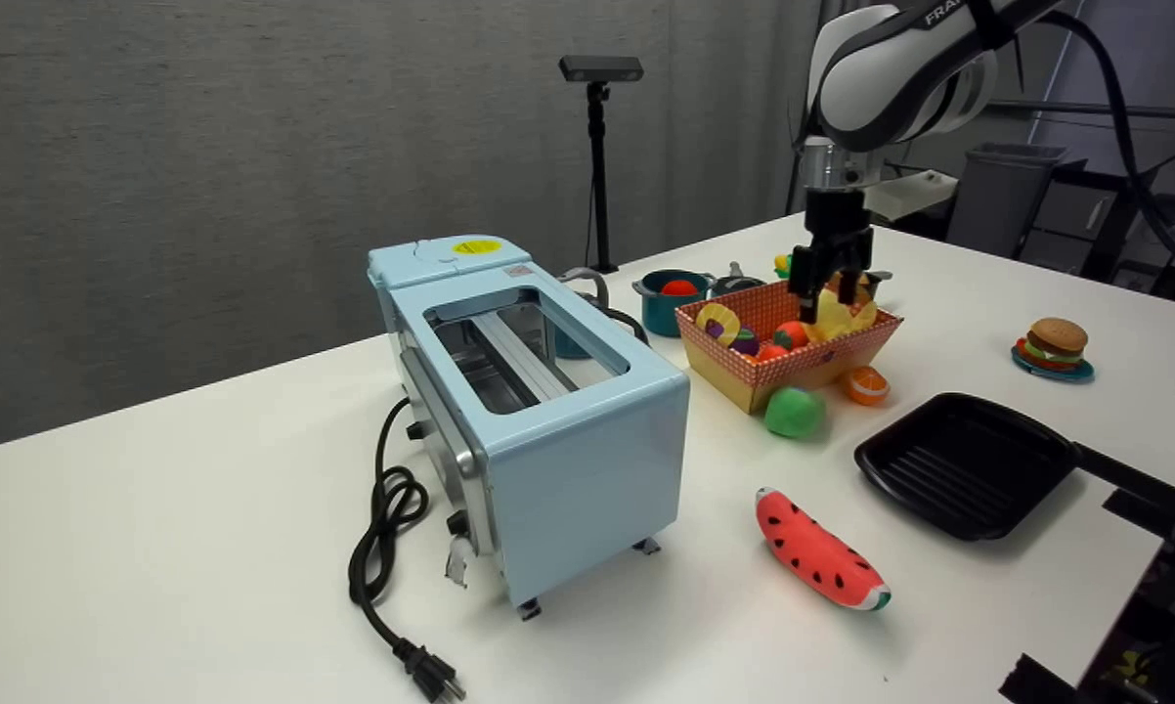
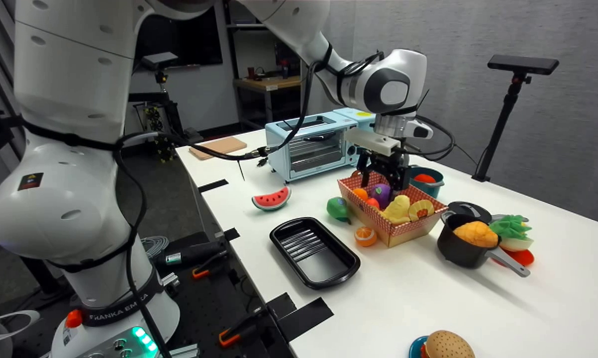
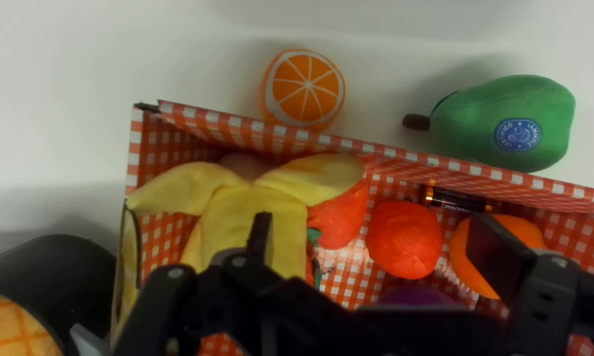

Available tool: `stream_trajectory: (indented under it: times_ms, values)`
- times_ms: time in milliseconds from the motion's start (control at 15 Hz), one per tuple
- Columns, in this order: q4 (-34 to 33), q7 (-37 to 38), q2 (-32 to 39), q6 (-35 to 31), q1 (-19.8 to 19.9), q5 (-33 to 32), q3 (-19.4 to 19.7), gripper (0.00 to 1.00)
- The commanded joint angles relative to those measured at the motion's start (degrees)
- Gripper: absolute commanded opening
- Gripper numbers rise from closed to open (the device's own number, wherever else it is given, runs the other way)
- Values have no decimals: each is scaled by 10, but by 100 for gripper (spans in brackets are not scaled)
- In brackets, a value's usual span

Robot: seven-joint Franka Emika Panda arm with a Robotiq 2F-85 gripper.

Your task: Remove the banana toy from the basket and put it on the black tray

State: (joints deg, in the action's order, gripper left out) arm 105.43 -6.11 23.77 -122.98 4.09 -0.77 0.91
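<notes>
Currently, wrist view: gripper (image 3: 371,222), spread wide, holding nothing; banana (image 3: 247,202) in basket (image 3: 415,165). In an exterior view: tray (image 2: 315,253), apart from basket, banana not yet on it. In both exterior views: gripper over basket; approach still under way; grasp, lift, placing outstanding.

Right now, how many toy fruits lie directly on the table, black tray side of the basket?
3: the cut orange and green fruit beside the basket, the watermelon slice between toaster and black tray. A hidden one there seems unlikely.
</notes>
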Motion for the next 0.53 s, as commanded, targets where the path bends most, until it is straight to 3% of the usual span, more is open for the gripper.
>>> stream_trajectory:
  times_ms: [0,467]
  values:
    - [-46,-24,16,38,8,19,-5,100]
    - [-95,-37,22,73,31,45,2,100]
